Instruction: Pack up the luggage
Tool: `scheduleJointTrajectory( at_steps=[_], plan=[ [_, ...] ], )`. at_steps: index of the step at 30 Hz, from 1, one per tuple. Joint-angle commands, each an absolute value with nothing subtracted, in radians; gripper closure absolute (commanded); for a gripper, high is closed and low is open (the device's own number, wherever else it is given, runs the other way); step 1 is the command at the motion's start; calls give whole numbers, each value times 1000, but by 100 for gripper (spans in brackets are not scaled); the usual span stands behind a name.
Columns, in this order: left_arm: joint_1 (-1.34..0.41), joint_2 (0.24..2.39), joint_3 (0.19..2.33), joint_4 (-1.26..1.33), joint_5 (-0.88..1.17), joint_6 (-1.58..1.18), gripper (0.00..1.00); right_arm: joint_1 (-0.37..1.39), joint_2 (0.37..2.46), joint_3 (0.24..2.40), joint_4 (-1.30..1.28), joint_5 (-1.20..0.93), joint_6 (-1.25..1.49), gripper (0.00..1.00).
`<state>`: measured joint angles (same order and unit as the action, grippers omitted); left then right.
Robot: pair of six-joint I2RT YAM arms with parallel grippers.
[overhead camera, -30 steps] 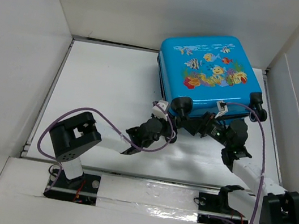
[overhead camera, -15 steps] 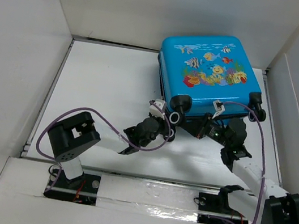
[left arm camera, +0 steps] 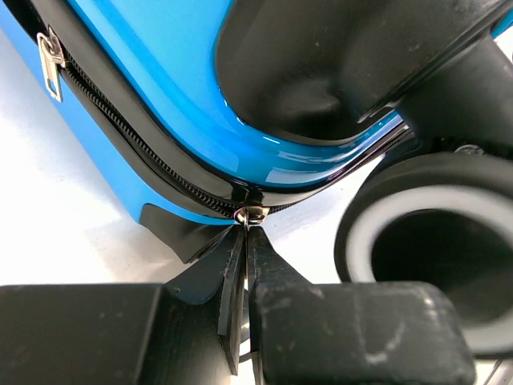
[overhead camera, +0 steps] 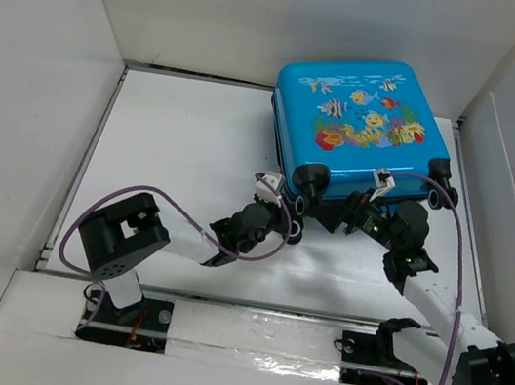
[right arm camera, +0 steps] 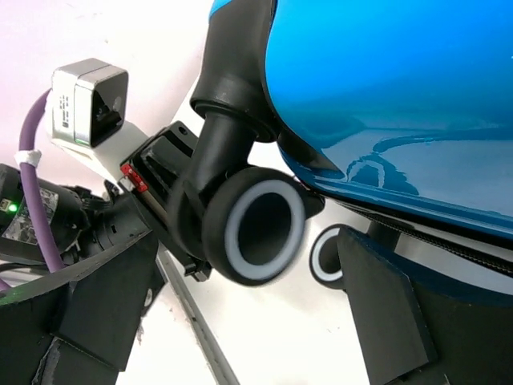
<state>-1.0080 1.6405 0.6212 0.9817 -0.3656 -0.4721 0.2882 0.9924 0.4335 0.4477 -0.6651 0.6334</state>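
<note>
The bright-blue luggage (overhead camera: 358,121) with a fish print lies closed at the back right, wheels toward me. In the left wrist view, my left gripper (left arm camera: 244,237) is shut on the small metal zipper pull (left arm camera: 252,215) at the suitcase's near-left corner, below the blue shell (left arm camera: 160,64) and beside a black wheel (left arm camera: 425,233). In the top view it (overhead camera: 287,207) sits at that corner. My right gripper (right arm camera: 240,297) is open, its fingers on either side of a black wheel (right arm camera: 256,228) under the shell (right arm camera: 385,80). It (overhead camera: 338,214) is at the near edge in the top view.
White walls enclose the table (overhead camera: 174,159) on the left, back and right. The suitcase is close to the right wall (overhead camera: 498,173). A second zipper pull (left arm camera: 50,60) hangs further along the zip. Purple cables (overhead camera: 95,215) loop from both arms.
My left gripper has crept a little left, away from the suitcase's near-left wheel. My right wrist has barely moved. The suitcase has not moved.
</note>
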Motion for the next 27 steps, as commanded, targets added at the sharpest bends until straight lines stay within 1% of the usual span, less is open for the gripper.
scheduleJointTrajectory(
  at_steps=[1, 4, 9, 13, 15, 16, 17, 19, 21, 25, 26, 27],
  plan=[
    [-994, 1591, 634, 1062, -396, -453, 100, 291, 973, 509, 410, -661, 572, 0],
    [-994, 1594, 634, 1065, -393, -456, 100, 328, 983, 572, 321, -606, 514, 0],
    [-994, 1597, 632, 1071, -390, -459, 100, 417, 1046, 655, 241, -520, 460, 0],
    [-985, 1597, 627, 1074, -382, -463, 100, 454, 1087, 699, 187, -460, 454, 0],
    [-985, 1598, 623, 1077, -376, -466, 100, 483, 1098, 730, 147, -398, 427, 0],
    [-985, 1595, 623, 1077, -374, -468, 100, 515, 1100, 739, 85, -358, 410, 0],
    [-985, 1595, 621, 1080, -373, -469, 100, 534, 1095, 752, 49, -256, 397, 0],
    [-985, 1601, 617, 1086, -368, -471, 100, 560, 1082, 761, 6, -177, 380, 0],
    [-976, 1605, 615, 1091, -362, -476, 100, 571, 1074, 758, 3, -158, 383, 0],
    [-976, 1608, 614, 1098, -351, -480, 100, 600, 1078, 779, -61, -55, 380, 5],
    [-976, 1605, 612, 1098, -350, -480, 100, 600, 1086, 788, -70, -25, 379, 8],
    [-976, 1603, 612, 1100, -350, -480, 100, 612, 1088, 795, -80, -8, 373, 13]
  ],
)
